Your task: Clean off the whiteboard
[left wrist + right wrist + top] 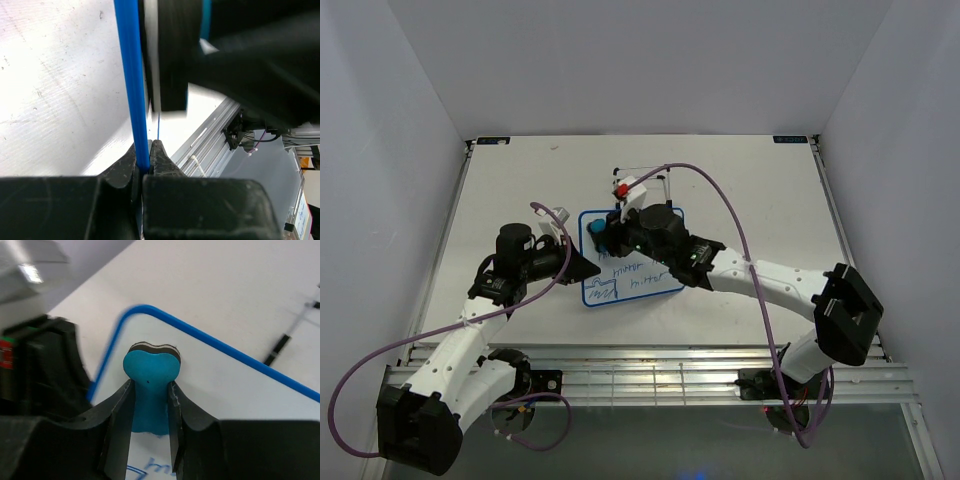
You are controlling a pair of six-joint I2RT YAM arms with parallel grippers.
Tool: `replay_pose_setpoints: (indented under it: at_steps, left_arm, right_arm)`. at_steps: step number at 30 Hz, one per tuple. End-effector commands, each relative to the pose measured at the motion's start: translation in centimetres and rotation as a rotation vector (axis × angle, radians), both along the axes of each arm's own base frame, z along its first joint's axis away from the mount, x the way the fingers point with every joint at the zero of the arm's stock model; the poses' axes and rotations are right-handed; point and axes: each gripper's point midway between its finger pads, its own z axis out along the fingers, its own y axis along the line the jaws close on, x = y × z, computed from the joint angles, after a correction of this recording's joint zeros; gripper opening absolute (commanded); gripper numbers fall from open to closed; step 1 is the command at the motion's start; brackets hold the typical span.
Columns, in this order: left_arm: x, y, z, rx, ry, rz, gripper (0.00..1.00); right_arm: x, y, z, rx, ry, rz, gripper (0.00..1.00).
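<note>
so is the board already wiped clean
No, blue handwriting shows across the lower part of the whiteboard, below the eraser held in the right end effector.

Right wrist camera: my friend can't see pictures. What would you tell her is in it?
The right gripper pinches a blue bone-shaped eraser by its middle, over the whiteboard, near a rounded corner of its blue frame. A bit of blue writing shows at the bottom edge, below the eraser.

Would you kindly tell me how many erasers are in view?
1: the blue eraser, gripped by the right gripper near a corner of the whiteboard. Another might be hidden under the arms.
</note>
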Motion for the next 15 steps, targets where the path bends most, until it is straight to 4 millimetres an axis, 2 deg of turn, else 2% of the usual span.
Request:
replay_pose_setpoints:
  at_steps: [1, 2, 3, 5, 6, 9, 13, 15]
  left_arm:
    - [-1.5, -1.4, 1.6, -0.012, -0.146, -0.164, 0.00]
    - [-1.6, -1.4, 1.5, -0.011, -0.144, -0.164, 0.00]
    - [-1.6, -1.4, 1.5, -0.013, -0.145, -0.167, 0.00]
    - [-1.7, -1.5, 1.6, -0.013, -0.148, -0.168, 0.00]
    - [-1.7, -1.5, 1.6, -0.015, -0.148, -0.171, 0.00]
    - [-1.8, -1.5, 1.6, -0.016, -0.148, -0.174, 0.00]
    - [-1.8, -1.6, 1.6, -0.016, -0.146, -0.176, 0.00]
    - [-1.8, -1.6, 1.6, -0.016, -0.146, -0.177, 0.00]
  right_arm:
    - [4.3, -6.3, -7.5, -0.156, 0.095, -0.201, 0.21]
    - [4.4, -7.6, -9.1, -0.177, 0.121, -0.216, 0.21]
    - [5.4, -8.9, -9.2, -0.159, 0.132, -0.235, 0.20]
    - [6.0, -10.6, -10.2, -0.153, 0.157, -0.257, 0.20]
    - [6.7, -12.6, -11.7, -0.172, 0.182, -0.289, 0.20]
    - [7.8, -15.2, -13.0, -0.167, 0.211, -0.318, 0.20]
    - [8.3, -17.6, -15.3, -0.197, 0.249, -0.335, 0.20]
    - [8.5, -18.0, -15.5, -0.195, 0.253, -0.334, 0.20]
